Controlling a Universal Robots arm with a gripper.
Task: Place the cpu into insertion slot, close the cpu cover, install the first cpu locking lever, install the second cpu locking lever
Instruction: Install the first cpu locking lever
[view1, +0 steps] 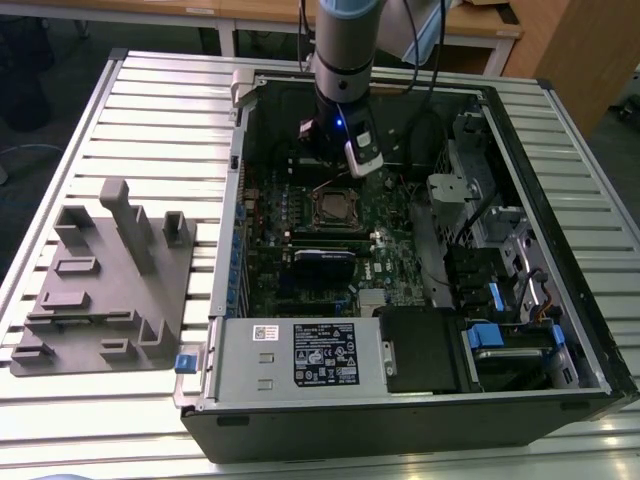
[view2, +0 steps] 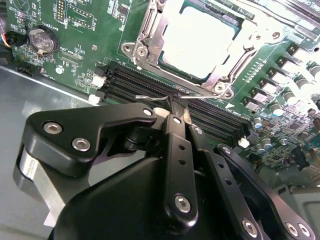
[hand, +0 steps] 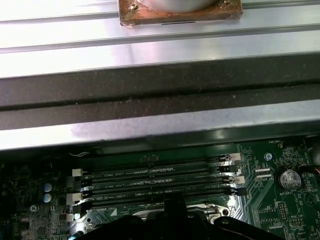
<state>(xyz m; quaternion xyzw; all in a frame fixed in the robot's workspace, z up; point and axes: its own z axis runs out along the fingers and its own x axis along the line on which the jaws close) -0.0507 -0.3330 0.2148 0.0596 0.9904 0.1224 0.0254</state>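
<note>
I see the end effector (view2: 176, 104) clenched on a thin wire locking lever (view2: 150, 97), just beside the insertion slot (view1: 316, 210). The cpu (view2: 200, 42) sits in that slot. The cpu cover (view2: 150, 27) lies flat around it.

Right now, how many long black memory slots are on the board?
4. In the first wrist view they lie side by side next to the case wall: first slot, second slot, third slot, and fourth slot, partly covered by the pincer.

Slatted table (view1: 150, 110) bears computer case (view1: 400, 432), grey fixture (view1: 110, 290)
</note>
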